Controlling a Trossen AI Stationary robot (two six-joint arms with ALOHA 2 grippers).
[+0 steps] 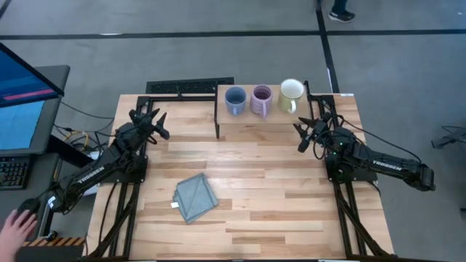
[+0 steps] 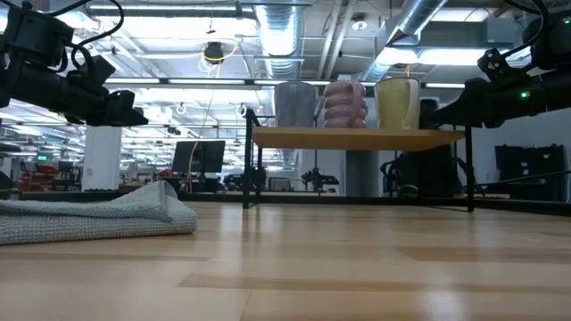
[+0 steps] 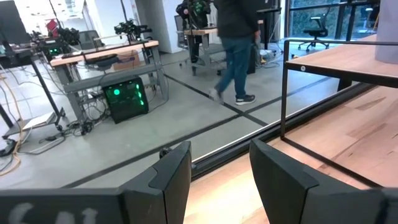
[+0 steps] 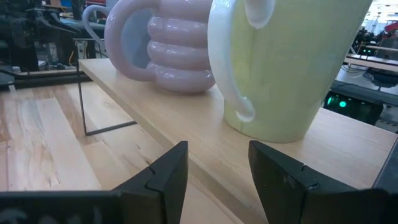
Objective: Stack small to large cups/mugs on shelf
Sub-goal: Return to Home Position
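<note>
Three mugs stand upright in a row on the shelf (image 1: 277, 122) at the table's far edge: a dusty blue one (image 1: 235, 100), a lavender one (image 1: 261, 100) and a cream-white one (image 1: 291, 94). The right wrist view shows the lavender mug (image 4: 171, 43) and the cream mug (image 4: 292, 62) close by, resting on their bases. My left gripper (image 1: 162, 124) hovers open at the far left, clear of the shelf. My right gripper (image 1: 300, 137) hovers open by the shelf's right end, holding nothing.
A folded grey-blue cloth (image 1: 195, 197) lies on the tabletop near its middle-left. A person's hand (image 1: 16, 227) shows off the table's near left corner. In the left wrist view a person (image 3: 236, 43) walks in the room beyond. Bare planks lie between the cloth and the shelf.
</note>
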